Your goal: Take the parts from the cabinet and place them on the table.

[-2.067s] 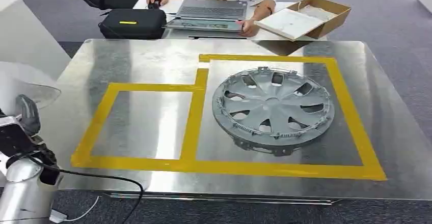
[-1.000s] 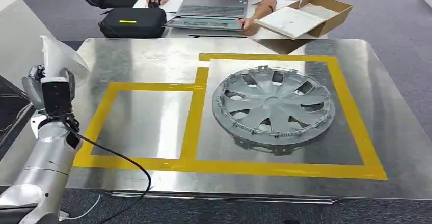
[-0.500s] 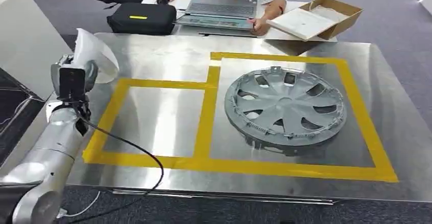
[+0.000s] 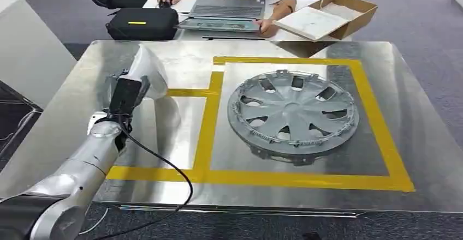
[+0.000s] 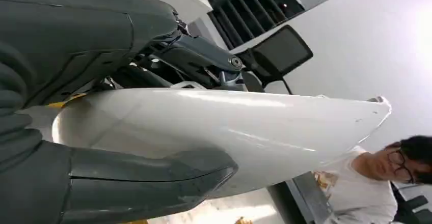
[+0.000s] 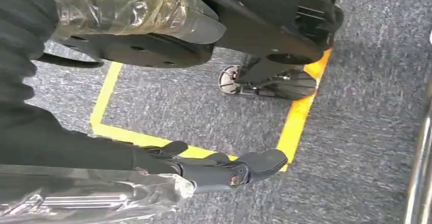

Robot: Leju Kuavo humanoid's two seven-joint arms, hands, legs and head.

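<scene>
1. Head view: my left hand (image 4: 124, 95) held the white panel (image 4: 148, 71) above the table (image 4: 426, 142), over the taped square's (image 4: 205, 136) far corner. I judged it should come down flat inside, away from the hubcap (image 4: 293, 117).
2. Left wrist view: thumb and fingers (image 5: 153, 175) were clamped around the panel's (image 5: 229, 127) edge.
3. Right wrist view: my right hand (image 6: 224, 170) hung over the floor, fingers apart, holding nothing.

A glossy white curved part (image 4: 148, 73) is held above the table's left taped square; a grey hubcap (image 4: 295, 116) lies flat in the right one.
</scene>
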